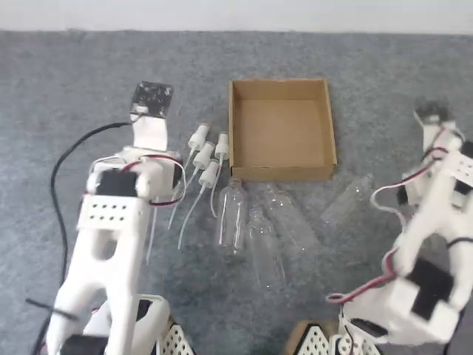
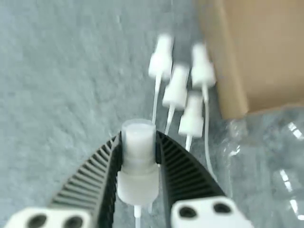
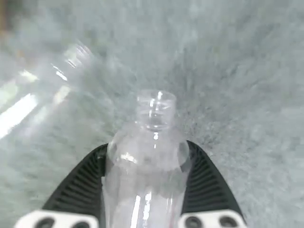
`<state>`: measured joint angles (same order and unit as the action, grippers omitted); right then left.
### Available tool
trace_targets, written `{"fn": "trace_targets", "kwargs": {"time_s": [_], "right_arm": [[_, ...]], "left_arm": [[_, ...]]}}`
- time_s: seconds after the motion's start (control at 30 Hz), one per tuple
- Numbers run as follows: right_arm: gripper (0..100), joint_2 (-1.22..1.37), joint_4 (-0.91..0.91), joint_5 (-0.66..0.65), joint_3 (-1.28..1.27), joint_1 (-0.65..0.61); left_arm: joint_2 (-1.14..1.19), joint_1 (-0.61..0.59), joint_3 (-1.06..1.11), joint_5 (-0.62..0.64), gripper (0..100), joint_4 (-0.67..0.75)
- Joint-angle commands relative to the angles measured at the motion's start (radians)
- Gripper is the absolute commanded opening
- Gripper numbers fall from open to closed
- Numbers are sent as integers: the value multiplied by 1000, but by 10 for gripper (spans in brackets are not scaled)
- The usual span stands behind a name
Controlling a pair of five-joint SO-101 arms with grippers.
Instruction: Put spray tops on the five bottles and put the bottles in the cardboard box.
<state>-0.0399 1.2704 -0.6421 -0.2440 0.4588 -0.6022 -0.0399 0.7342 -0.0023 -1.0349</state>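
The cardboard box (image 1: 281,172) sat open on the grey bench (image 1: 74,74), and pretty much everything else lay around it. The left gripper (image 2: 137,140) was clamped on one spray top (image 2: 137,164), thin tube hanging below it, off to the box's left. Four more spray tops (image 1: 205,155) lay in a loose bunch just beside the box's left wall, none of them on a bottle. Three clear bottles (image 1: 231,214) lay on their sides right by the box's near wall; whether the leftmost touched it was hard to say. A fourth bottle (image 1: 347,198) lay off the box's near right corner. The right gripper (image 3: 147,149) had the fifth bottle (image 3: 154,111) squeezed at the shoulders, open neck pointing away, over the bench to the right of the box.
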Motion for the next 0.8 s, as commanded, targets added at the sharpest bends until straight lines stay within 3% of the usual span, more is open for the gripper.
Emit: {"fn": "trace_targets", "kwargs": {"time_s": [0.0,0.2,0.37,0.53,0.77], "right_arm": [[6,-340,30,172,34,-197],[6,-639,-105,362,-143,-654],[6,-690,-311,497,-315,-958],[7,-710,-492,499,-493,-1132],[6,-881,-682,499,-710,-1250]], "left_arm": [[-161,2,-107,-3,11,-48],[-302,-2,-283,2,11,-52],[-305,-6,-509,98,11,-52],[-305,40,-584,230,11,21],[-307,41,-483,316,11,126]]}}
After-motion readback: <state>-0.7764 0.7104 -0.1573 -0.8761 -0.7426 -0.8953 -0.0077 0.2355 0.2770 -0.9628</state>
